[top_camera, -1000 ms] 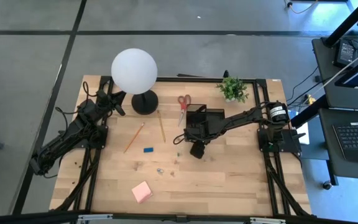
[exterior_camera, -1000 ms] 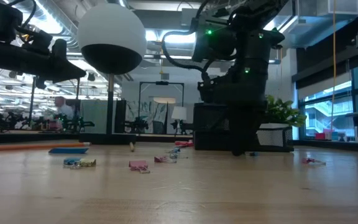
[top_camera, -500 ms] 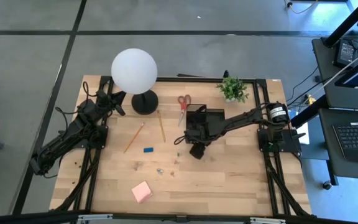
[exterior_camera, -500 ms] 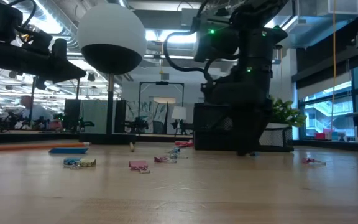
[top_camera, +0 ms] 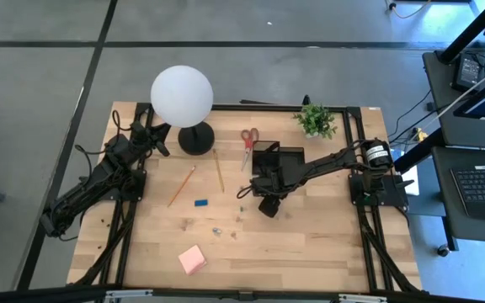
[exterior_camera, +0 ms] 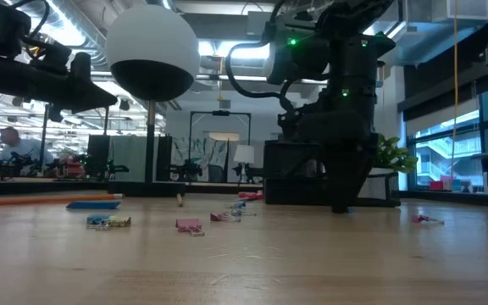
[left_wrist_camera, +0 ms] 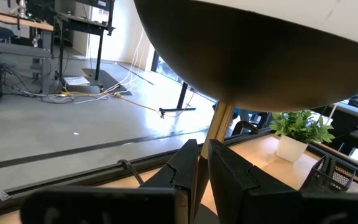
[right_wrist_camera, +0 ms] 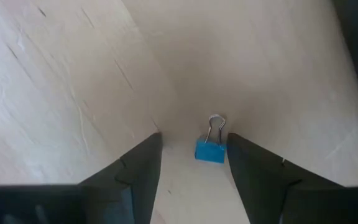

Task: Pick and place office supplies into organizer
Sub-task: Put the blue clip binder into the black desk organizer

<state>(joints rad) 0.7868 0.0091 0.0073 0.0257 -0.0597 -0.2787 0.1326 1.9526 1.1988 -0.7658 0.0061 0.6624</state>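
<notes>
Right pincer [right_wrist_camera: 191, 155] agape astride blue clip [right_wrist_camera: 211, 149].

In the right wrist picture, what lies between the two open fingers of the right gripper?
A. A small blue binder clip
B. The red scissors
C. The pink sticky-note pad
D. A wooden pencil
A: in the right wrist view a small blue binder clip with a wire loop lies on the table between the open fingers of the right gripper.

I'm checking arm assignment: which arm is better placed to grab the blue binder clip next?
Right. The right gripper is open, its fingers either side of the blue binder clip. The left gripper waits by the lamp base.
</notes>
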